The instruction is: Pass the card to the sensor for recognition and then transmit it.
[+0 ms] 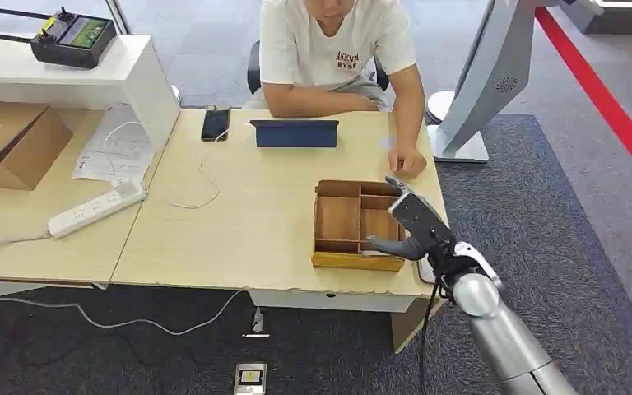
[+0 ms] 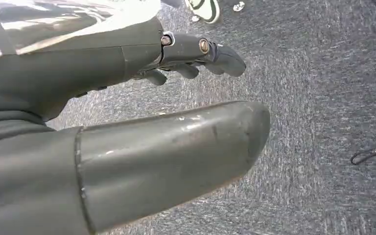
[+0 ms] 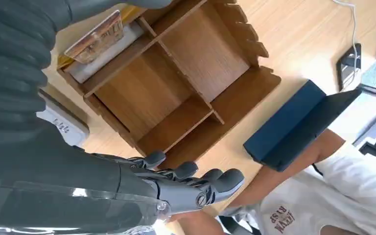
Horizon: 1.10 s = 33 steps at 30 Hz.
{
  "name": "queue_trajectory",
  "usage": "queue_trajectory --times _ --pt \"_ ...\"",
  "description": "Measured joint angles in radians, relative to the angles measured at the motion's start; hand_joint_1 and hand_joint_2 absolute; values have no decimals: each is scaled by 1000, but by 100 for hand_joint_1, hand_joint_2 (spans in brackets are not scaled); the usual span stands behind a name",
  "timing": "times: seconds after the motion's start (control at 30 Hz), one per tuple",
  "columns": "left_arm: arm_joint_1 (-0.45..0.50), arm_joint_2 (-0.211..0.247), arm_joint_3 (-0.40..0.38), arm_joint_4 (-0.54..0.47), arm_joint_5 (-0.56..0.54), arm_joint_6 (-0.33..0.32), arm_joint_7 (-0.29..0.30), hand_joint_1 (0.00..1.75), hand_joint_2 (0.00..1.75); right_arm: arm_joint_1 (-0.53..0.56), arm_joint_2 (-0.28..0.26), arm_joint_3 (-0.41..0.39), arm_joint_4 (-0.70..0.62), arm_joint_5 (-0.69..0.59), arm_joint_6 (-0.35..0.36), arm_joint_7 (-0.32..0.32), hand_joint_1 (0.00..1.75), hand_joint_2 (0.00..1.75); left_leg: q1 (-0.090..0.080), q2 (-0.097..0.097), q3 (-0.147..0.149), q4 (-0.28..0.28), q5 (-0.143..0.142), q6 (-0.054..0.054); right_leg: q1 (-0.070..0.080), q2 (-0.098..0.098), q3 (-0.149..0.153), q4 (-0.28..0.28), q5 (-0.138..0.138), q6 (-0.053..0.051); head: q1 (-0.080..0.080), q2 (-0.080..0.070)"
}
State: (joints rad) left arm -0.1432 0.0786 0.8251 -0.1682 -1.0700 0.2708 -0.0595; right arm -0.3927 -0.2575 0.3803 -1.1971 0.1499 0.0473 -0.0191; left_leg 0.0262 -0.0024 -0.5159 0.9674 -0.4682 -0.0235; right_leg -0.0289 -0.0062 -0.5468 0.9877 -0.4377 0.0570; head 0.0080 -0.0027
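Observation:
A wooden compartment box [image 1: 337, 220] stands on the table's right part. In its near slot a gold-brown card [image 3: 97, 37] leans tilted on a white stack [image 3: 108, 53]. My right hand [image 1: 412, 222] hovers over the box's right side, with its thumb [image 1: 387, 244] reaching over that slot. The thumb [image 3: 112, 6] sits right by the card's edge; I cannot tell if it touches. The other fingers [image 3: 196, 177] stretch out far from the thumb and hold nothing. A white sensor unit [image 3: 62, 126] lies beside the box under my wrist. My left hand [image 2: 196, 51] hangs over grey carpet, empty.
A person sits behind the table with a hand [image 1: 407, 163] resting just beyond the box. A blue tablet case [image 1: 295, 133], a phone [image 1: 216, 122] and a power strip [image 1: 95, 208] lie further left. A white machine base [image 1: 461, 148] stands right of the table.

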Motion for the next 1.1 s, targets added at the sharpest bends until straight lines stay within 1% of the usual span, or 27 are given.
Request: queue_trajectory --times 0.17,0.37,0.53,0.63,0.73,0.77,0.83,1.1 --pt "-1 2 2 0 2 0 7 0 0 24 -2 6 -30 9 -1 -8 0 175 0 0 0 0 0 0 0 0 0 0 0 0 0 0" --pt "-2 2 2 0 2 2 29 0 0 39 -2 14 -35 28 1 -18 0 175 0 0 0 0 0 0 0 0 0 0 0 0 0 0" --pt "-3 1 2 0 3 4 30 0 0 40 -3 19 -35 51 2 -27 0 175 0 0 0 0 0 0 0 0 0 0 0 0 0 0" --pt "-3 1 2 0 2 5 22 0 0 40 -9 30 -36 162 -19 -13 0 175 0 0 0 0 0 0 0 0 0 0 0 0 0 0" --pt "-3 1 2 0 -2 5 20 0 0 40 -21 59 -41 316 -50 37 0 175 0 0 0 0 0 0 0 0 0 0 0 0 0 0" --pt "-3 1 2 0 -3 4 20 0 0 40 -24 69 -41 349 -56 50 0 175 0 0 0 0 0 0 0 0 0 0 0 0 0 0" --pt "-3 0 2 0 -4 3 21 0 0 41 -29 87 -41 392 -58 67 0 175 0 0 0 0 0 0 0 0 0 0 0 0 0 0" --pt "-4 -3 2 0 -3 5 26 0 0 42 -41 136 -39 522 -57 91 0 175 0 0 0 0 0 0 0 0 0 0 0 0 0 0"
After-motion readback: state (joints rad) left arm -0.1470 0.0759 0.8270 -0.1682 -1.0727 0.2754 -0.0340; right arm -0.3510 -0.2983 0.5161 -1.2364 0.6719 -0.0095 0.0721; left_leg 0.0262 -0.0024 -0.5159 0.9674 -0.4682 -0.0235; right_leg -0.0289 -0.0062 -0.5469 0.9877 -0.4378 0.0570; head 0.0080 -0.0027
